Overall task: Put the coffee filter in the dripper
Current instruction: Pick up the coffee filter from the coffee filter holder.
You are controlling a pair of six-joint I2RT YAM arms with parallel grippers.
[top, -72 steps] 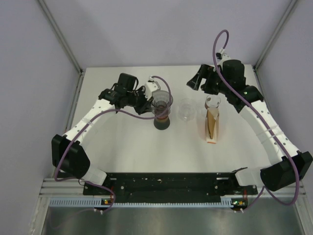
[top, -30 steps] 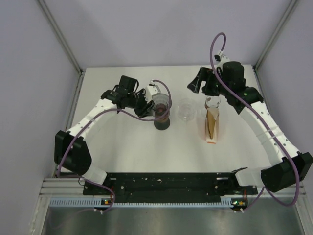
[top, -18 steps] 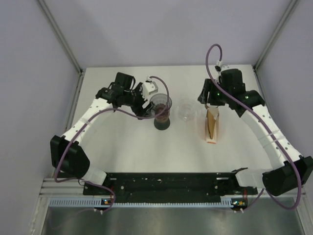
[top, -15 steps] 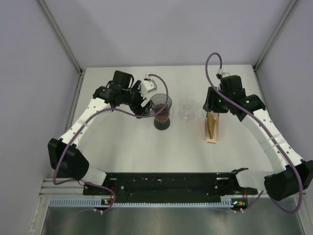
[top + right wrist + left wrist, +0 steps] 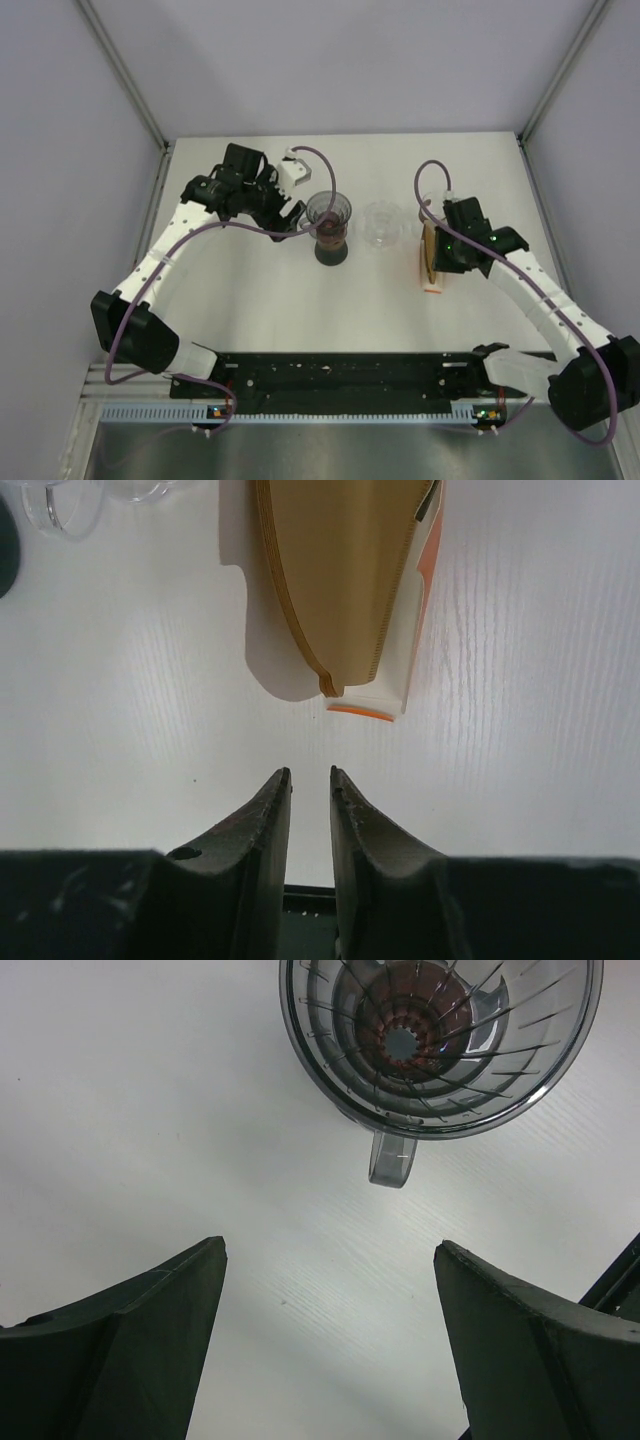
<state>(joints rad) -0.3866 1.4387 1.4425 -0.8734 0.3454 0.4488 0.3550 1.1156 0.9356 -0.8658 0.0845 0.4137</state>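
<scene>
white table [image 5: 250, 300] holds dripper [image 5: 440, 1045] and filter stack [image 5: 340, 570]; left fingers [image 5: 130, 1360] wide apart, right fingers [image 5: 262, 850] nearly together, empty.

Robot test cell in a lab by my reading, plain grey panel walls [image 5: 330, 60], aluminium corner posts [image 5: 125, 75], white tabletop [image 5: 260, 310], black mounting rail [image 5: 340, 375] bolted along the near edge.

White arm links [image 5: 165, 262], black joints [image 5: 128, 325], purple cables [image 5: 110, 350]; black tapered pincer fingers [image 5: 120, 1350].
</scene>
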